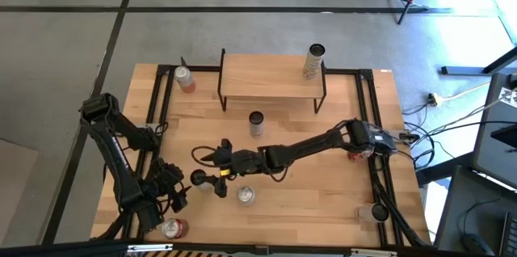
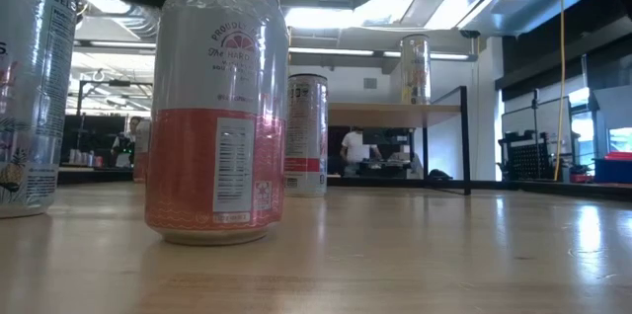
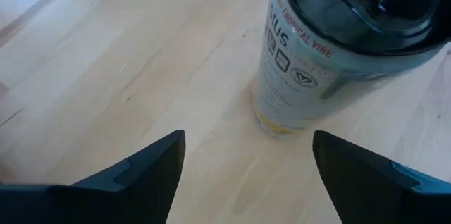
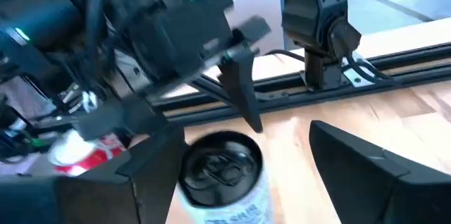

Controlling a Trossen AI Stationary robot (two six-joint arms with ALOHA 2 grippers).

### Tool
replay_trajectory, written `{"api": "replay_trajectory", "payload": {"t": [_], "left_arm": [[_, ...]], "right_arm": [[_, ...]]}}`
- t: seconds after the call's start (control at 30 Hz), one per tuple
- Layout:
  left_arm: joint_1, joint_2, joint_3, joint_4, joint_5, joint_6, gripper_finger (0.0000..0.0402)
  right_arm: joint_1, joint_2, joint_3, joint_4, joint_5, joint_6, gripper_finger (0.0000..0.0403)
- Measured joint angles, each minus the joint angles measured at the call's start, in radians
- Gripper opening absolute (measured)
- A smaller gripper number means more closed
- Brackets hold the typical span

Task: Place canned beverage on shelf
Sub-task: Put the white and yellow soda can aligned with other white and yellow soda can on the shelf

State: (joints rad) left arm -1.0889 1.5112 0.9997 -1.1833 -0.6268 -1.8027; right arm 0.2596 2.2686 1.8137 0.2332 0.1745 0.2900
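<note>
I have both arms low over the near part of the pale wooden tabletop (image 1: 323,176), because that is where the loose cans stand. Nearest me, the left gripper (image 1: 182,179) hovers with its fingers spread and empty, facing the silver can with the dark lid (image 1: 245,195). In its wrist view that can sits just beyond the fingertips, upright on the wood.

The right gripper (image 1: 212,154) reaches in from the other side, also spread wide and holding nothing. In its wrist view the same can lies between its fingers, so I judge it is lined up to grasp.

Farther off, the low shelf with the light board and black legs (image 1: 271,79) carries one tall pale can (image 1: 314,61) at its right end.
</note>
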Motion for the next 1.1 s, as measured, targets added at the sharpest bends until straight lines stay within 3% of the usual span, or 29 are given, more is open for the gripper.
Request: {"api": "replay_trajectory", "payload": {"t": [0.67, 0.9, 1.1], "left_arm": [[0.05, 0.0, 0.001, 0.007, -0.053, 0.002, 0.0308], [0.066, 0.0, 0.001, 0.008, -0.053, 0.006, 0.0308], [0.066, 0.0, 0.001, 0.008, -0.053, 0.006, 0.0308]], "right_arm": [[0.003, 0.073, 0.002, 0.071, -0.08, -0.067, 0.0298], [0.003, 0.074, 0.001, -0.055, -0.073, -0.07, 0.0298], [0.003, 0.074, 0.0, -0.025, -0.039, -0.07, 0.0298]]}}
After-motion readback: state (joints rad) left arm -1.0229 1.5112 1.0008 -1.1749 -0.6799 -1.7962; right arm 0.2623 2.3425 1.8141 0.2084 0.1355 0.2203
